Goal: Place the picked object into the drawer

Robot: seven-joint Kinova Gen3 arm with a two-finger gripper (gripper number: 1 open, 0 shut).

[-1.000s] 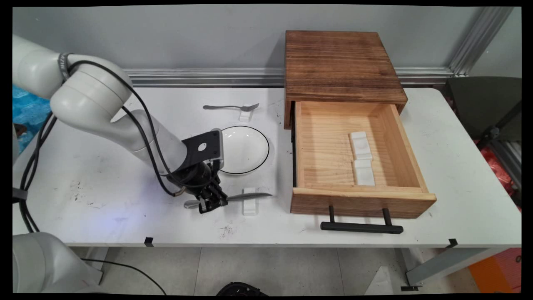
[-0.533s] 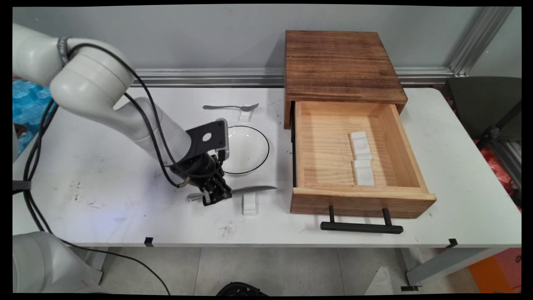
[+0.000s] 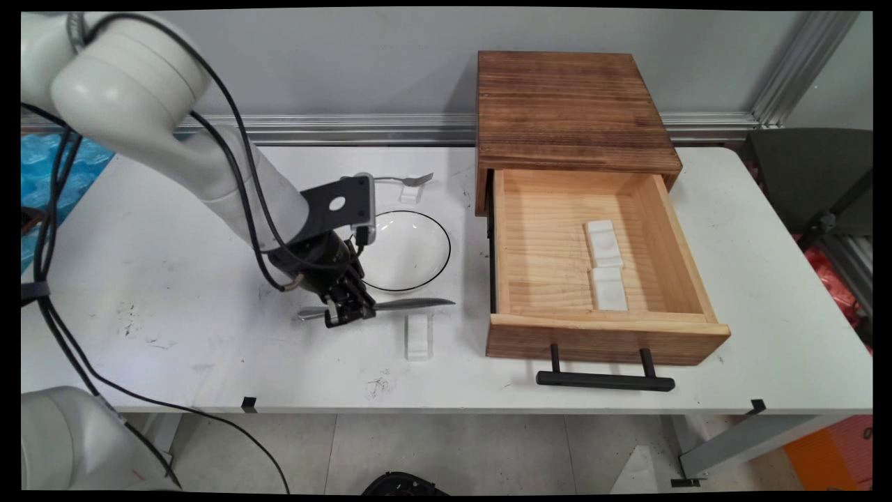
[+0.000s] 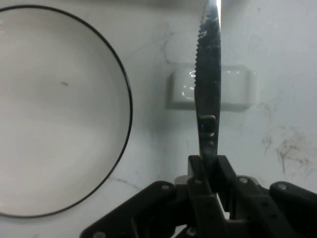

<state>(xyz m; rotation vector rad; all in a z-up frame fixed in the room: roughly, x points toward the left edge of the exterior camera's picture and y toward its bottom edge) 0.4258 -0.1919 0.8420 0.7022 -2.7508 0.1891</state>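
Observation:
My gripper [image 3: 346, 314] [image 4: 208, 171] is shut on a metal table knife [image 3: 397, 305] [image 4: 208, 79], gripping it near the middle of its length. The knife hangs level above the table, its serrated blade pointing right toward the drawer. Just below and in front of the blade lies a small white knife rest [image 3: 418, 336] [image 4: 213, 88] with nothing on it. A white plate with a black rim [image 3: 411, 251] [image 4: 54, 109] sits right behind the gripper.
A wooden cabinet [image 3: 568, 111] stands at the back right, its drawer [image 3: 669, 237] pulled open with two white rests [image 3: 605, 263] inside and a black handle [image 3: 603, 379] in front. A fork [image 3: 411, 180] lies on another rest behind the plate.
The gripper has risen from the table with the knife in it, lifting it off the white rest and carrying it slightly back toward the plate.

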